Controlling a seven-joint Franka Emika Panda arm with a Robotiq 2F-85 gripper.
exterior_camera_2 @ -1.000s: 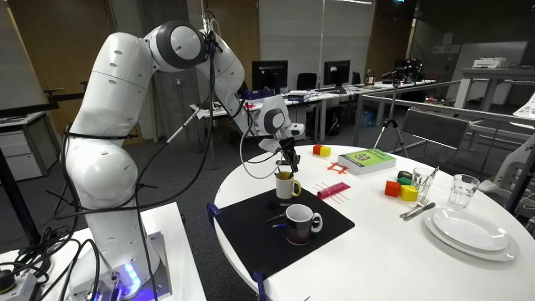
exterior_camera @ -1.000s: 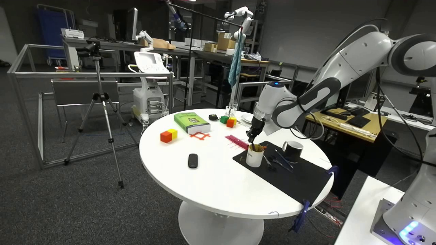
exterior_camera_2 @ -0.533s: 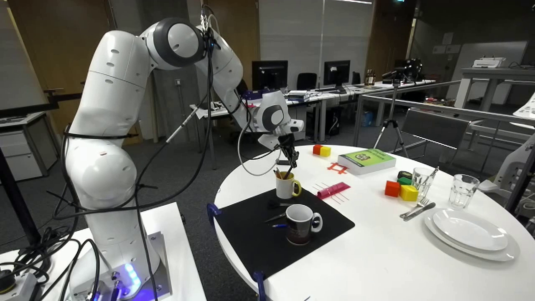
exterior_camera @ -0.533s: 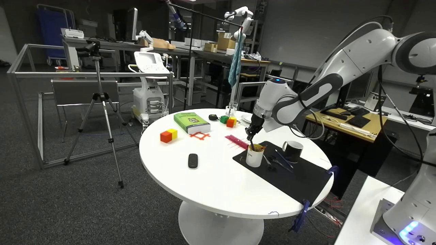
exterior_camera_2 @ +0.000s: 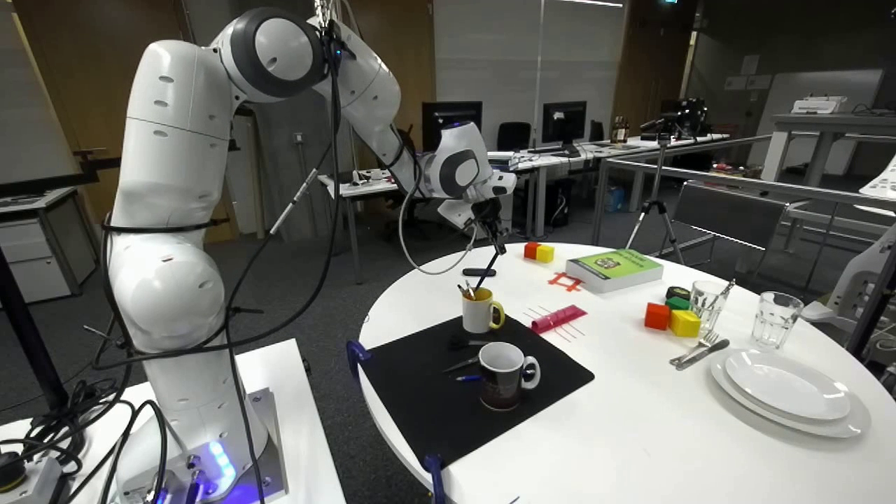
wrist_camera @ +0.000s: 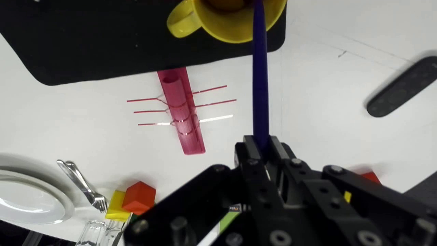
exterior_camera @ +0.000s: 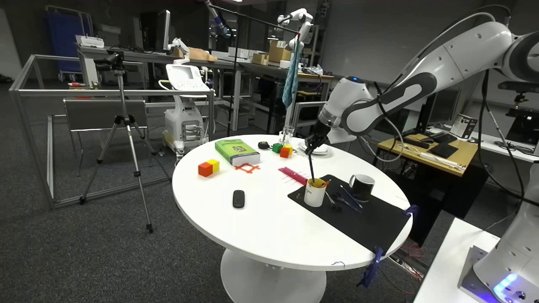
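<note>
My gripper point(wrist_camera: 262, 145) is shut on a slim dark blue pen point(wrist_camera: 260, 85), which slants down from the fingertips. In both exterior views the pen's lower end is at the mouth of a white mug point(exterior_camera: 313, 198) with a yellow inside and handle; how deep it reaches is hidden by the rim. Other pencils point(exterior_camera_2: 467, 291) stand in that mug. The mug sits at a corner of a black mat point(exterior_camera_2: 420, 392). Also on the mat are a dark mug point(exterior_camera_2: 500, 385) with a white inside, scissors point(exterior_camera_2: 462, 364) and a blue pen point(exterior_camera_2: 467, 379).
Beside the mat lies a pink holder point(wrist_camera: 181, 112) with thin side wires. A black remote point(exterior_camera: 238, 199), a green book point(exterior_camera_2: 616, 264), coloured cubes point(exterior_camera_2: 656, 316), drinking glasses point(exterior_camera_2: 775, 318), cutlery point(exterior_camera_2: 700, 350) and white plates point(exterior_camera_2: 787, 385) are around the round table. Blue clamps point(exterior_camera: 370, 269) grip its edge.
My gripper has risen from just above the mug's rim, drawing the pen upward so that much more of it shows. The mug and the other table things have stayed in place.
</note>
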